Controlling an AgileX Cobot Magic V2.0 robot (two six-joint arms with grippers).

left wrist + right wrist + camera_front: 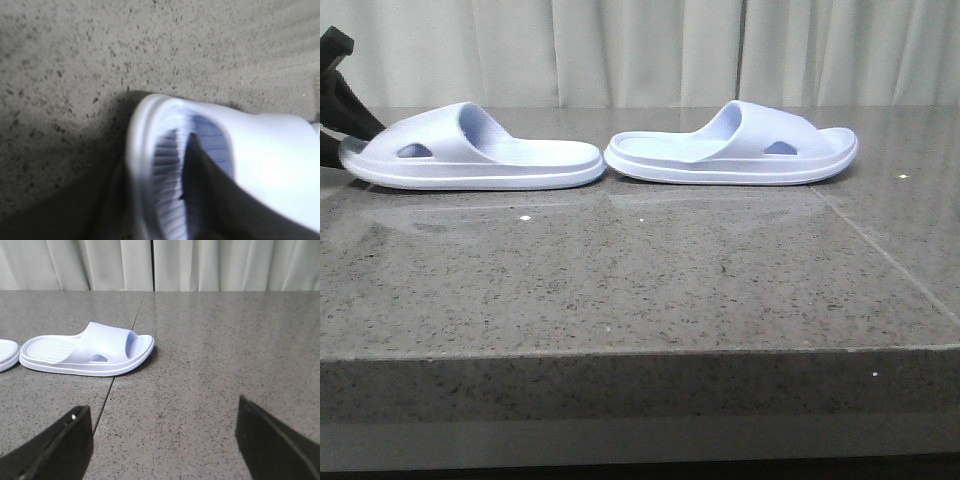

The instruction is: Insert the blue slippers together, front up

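Two blue slippers lie flat, heel to heel, on the grey stone table. The left slipper (470, 155) points its toe left and the right slipper (730, 150) points its toe right. My left gripper (342, 150) is at the left slipper's toe. In the blurred left wrist view, the left gripper (155, 170) has one finger (200, 175) inside the toe opening and the other outside the rim of the left slipper (270, 160), jaws narrow around it. My right gripper (162, 415) is open and empty, low over the table, with the right slipper (90, 352) ahead.
The table (640, 290) has a seam line (880, 250) running back on the right, and its front edge (640, 350) is near the camera. A pale curtain (640, 50) hangs behind. The left slipper's heel (6, 354) shows at the edge of the right wrist view.
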